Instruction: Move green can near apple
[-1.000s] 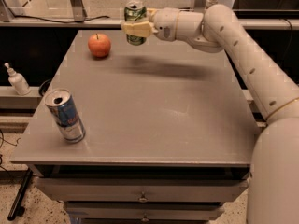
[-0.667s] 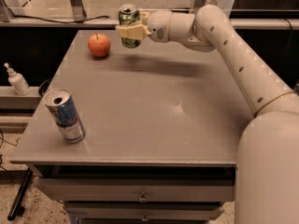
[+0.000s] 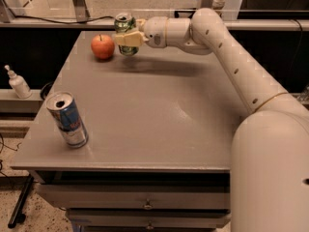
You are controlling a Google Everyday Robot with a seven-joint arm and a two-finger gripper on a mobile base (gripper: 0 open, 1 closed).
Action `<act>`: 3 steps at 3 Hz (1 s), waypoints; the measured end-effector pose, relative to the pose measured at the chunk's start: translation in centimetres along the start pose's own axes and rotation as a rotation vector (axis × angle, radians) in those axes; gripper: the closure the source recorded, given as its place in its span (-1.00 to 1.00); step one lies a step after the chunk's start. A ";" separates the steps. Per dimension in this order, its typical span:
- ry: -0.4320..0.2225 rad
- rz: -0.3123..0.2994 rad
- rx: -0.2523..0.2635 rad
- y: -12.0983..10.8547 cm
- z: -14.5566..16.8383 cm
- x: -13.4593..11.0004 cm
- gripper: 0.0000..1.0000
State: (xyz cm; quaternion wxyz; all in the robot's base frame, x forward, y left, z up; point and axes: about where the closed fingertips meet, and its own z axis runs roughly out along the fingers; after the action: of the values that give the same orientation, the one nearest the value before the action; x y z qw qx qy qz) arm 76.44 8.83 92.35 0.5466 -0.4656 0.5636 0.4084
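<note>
The gripper was closed around the middle of the green can, holding it upright at the far edge of the table. The can's base sat low over the tabletop; whether it touched could not be told. Just to the gripper's side lay the apple, close to the can but apart from it.

The step in hand looked like the set-down. Doing it well probably meant lowering the can straight down and keeping it vertical. The fingers should have parted only once the base was flat on the table, then drawn back away from the apple, so that neither the can tipped nor the fruit rolled.

Well apart from the gripper, toward the front corner, a blue-and-silver can stood upright. Farther off, beyond the table's side, stood a white pump bottle.

Counted: two cans, one apple, one bottle, one gripper.
</note>
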 end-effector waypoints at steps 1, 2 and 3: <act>0.006 0.019 -0.019 0.2 1.1 0.9 1.00; 0.010 0.039 -0.043 0.5 2.2 1.4 1.00; 0.021 0.065 -0.059 0.8 3.1 2.1 0.65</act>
State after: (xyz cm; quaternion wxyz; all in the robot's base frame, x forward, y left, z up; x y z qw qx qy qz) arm 76.45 11.84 89.97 0.5131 -0.4674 0.5718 0.4374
